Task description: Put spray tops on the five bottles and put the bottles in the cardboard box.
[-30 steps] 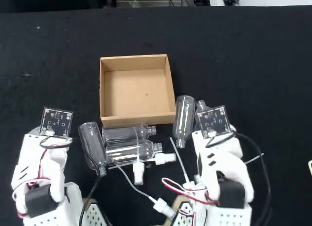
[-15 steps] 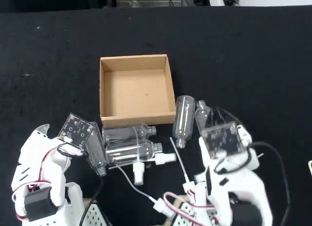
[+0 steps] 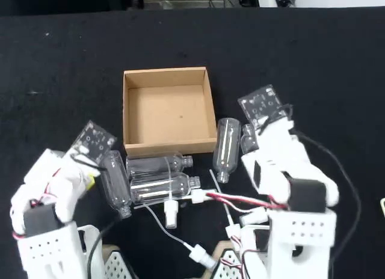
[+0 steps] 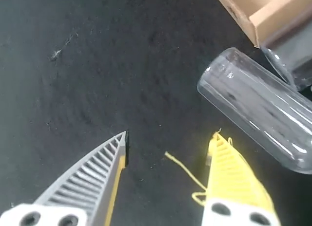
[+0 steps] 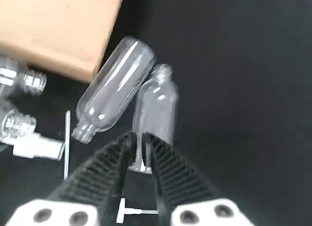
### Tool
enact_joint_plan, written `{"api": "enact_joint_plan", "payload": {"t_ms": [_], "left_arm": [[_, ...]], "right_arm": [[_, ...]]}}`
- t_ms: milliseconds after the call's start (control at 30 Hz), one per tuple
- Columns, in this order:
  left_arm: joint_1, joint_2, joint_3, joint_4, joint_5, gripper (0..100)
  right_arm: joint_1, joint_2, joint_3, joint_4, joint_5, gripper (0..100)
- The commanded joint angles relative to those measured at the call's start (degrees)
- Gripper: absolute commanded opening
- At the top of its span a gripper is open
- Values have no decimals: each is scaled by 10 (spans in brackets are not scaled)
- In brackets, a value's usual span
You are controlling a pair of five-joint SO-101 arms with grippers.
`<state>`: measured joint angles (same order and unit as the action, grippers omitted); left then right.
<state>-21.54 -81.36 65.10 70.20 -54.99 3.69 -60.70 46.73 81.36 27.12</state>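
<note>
Hovering with jaws apart, your left tool (image 4: 169,135) is sitting just beside a bottle (image 4: 258,114); your right tool (image 5: 139,136), pinched together, is hanging over a second bottle (image 5: 156,109).

Two clear bottles lie by the box corner.
The right gripper (image 5: 139,138) hangs over the black table (image 5: 243,65) with its black fingers nearly together. The first bottle (image 5: 117,89) lies just beside the cardboard box (image 5: 58,26). The second bottle (image 5: 157,106) lies against it. A white spray top (image 5: 39,149) is near.
</note>
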Motion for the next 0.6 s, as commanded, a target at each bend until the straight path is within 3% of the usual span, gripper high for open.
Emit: {"api": "enact_joint_plan", "payload": {"t_ms": [0, 67, 133, 367, 567], "left_arm": [[34, 140, -115, 25, -96, 257], [54, 194, -152, 38, -133, 257], [74, 247, -183, 20, -109, 257], [92, 425, -218, -156, 102, 257], [93, 521, -225, -192, 209, 257]], "right_arm": [[-9, 12, 58, -40, 5, 16], [-9, 12, 97, -62, 5, 16], [-9, 12, 131, -85, 2, 16], [-9, 12, 202, -144, 2, 16], [-9, 12, 249, -196, 0, 16]]}}
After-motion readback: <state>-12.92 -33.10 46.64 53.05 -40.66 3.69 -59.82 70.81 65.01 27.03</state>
